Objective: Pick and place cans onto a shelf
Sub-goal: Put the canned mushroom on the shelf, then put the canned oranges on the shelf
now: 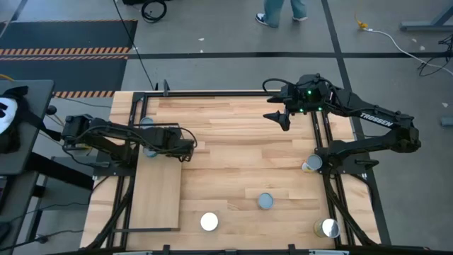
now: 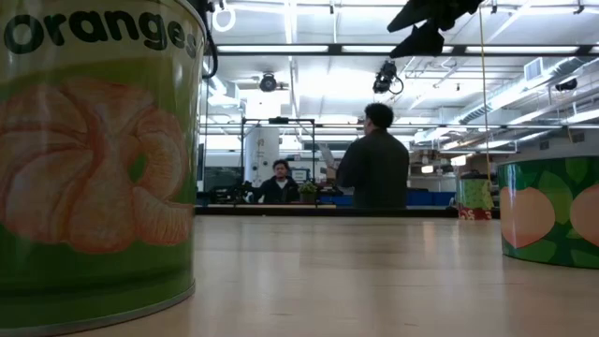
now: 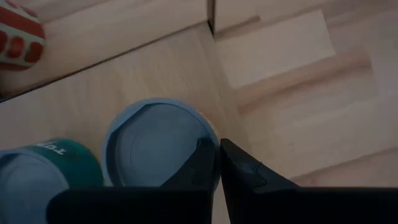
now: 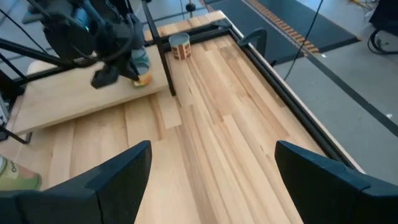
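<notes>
Standing upright on shelf (image 1: 157, 195), blue-topped can (image 3: 155, 142), axis vertical (lid facing up); left gripper (image 3: 217, 163) hovering beside rim, fingers nearly together, gripping nothing; right gripper (image 4: 211, 167) gaping.

Butcher-block surface (image 1: 241, 142), light wood, carrying a flat light-wood shelf (image 1: 157, 198) with a thin black frame along its left side. On the open surface: white-topped can (image 1: 209, 222), blue-topped can (image 1: 265, 201), a can (image 1: 311, 164) by the right rail, and a silvery-topped can (image 1: 328, 227) at the near right corner. On the shelf's far end: two blue-topped cans (image 3: 155, 143) side by side; just off the shelf, a red-patterned can (image 4: 180, 45) near the far corner.
</notes>
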Controlling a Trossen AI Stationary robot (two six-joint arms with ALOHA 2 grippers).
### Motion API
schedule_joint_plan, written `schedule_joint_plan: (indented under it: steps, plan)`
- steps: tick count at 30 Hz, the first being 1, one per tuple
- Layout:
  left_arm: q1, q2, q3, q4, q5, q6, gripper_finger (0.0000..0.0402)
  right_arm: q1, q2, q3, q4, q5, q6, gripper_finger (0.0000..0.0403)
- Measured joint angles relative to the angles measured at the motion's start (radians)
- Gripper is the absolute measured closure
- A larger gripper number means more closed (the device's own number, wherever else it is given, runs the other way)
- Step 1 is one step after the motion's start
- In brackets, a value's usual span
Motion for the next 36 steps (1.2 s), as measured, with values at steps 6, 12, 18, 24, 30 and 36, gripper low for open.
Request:
schedule_joint_plan:
  steps: [6,12,18,24,30,36]
  plan:
    - [0.0,0.005,0.0,0.004,0.002,0.003,0.0359,0.0,0.0,0.0,-0.013,0.031,0.011,0.0055]
    - [0.0,0.005,0.001,0.001,0.006,0.005,0.0314,0.0,0.0,0.0,-0.074,-0.012,0.01,0.0055]
    - [-0.01,0.005,0.097,-0.046,0.038,0.043,0.0263,0.037,0.0,0.0,-0.123,-0.032,0.024,0.0055]
    - [-0.085,0.005,0.302,-0.045,0.029,0.24,0.0246,0.147,0.013,0.0,-0.153,0.018,0.026,0.0055]
    - [-0.212,0.004,0.418,0.01,0.015,0.396,0.0246,0.387,0.064,0.0,-0.158,0.155,0.195,0.0055]
    - [-0.394,0.004,0.424,0.105,0.012,0.391,0.0241,0.65,0.165,0.0,-0.072,0.33,0.481,0.0055]
